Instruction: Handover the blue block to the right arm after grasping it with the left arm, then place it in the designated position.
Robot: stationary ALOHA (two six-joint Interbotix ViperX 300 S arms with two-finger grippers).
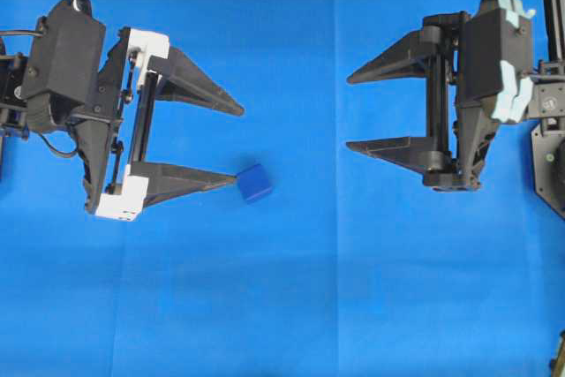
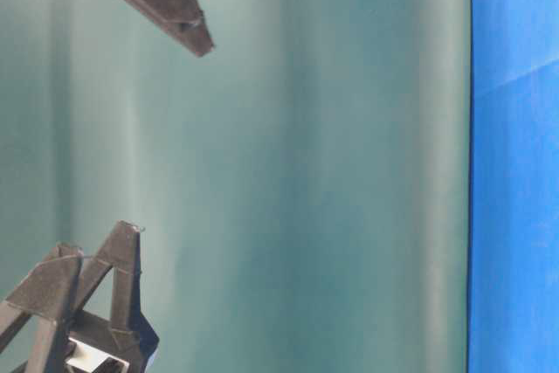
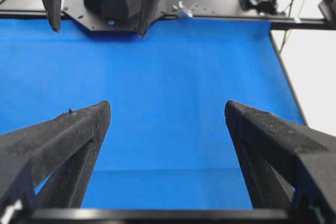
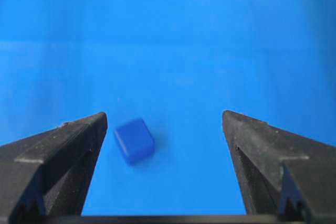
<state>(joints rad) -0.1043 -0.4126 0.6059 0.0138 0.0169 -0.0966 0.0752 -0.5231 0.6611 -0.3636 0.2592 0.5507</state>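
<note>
The blue block (image 1: 255, 182) lies on the blue cloth, far below the near finger of my left gripper (image 1: 240, 146). That gripper, with white rail blocks, is wide open and holds nothing; the block sits outside its span and is hidden in the left wrist view, where only cloth shows inside the left gripper (image 3: 168, 111). My right gripper (image 1: 349, 112), mostly black, faces it from the right, open and empty. In the right wrist view the block (image 4: 134, 140) rests on the cloth ahead of the right gripper (image 4: 164, 119), toward the left finger.
Blue cloth (image 1: 291, 306) covers the table. The right arm's base and a black frame (image 3: 210, 9) stand at the cloth's far edge in the left wrist view. The table-level view shows gripper parts (image 2: 166, 2) against a green backdrop, with a blue strip at the right.
</note>
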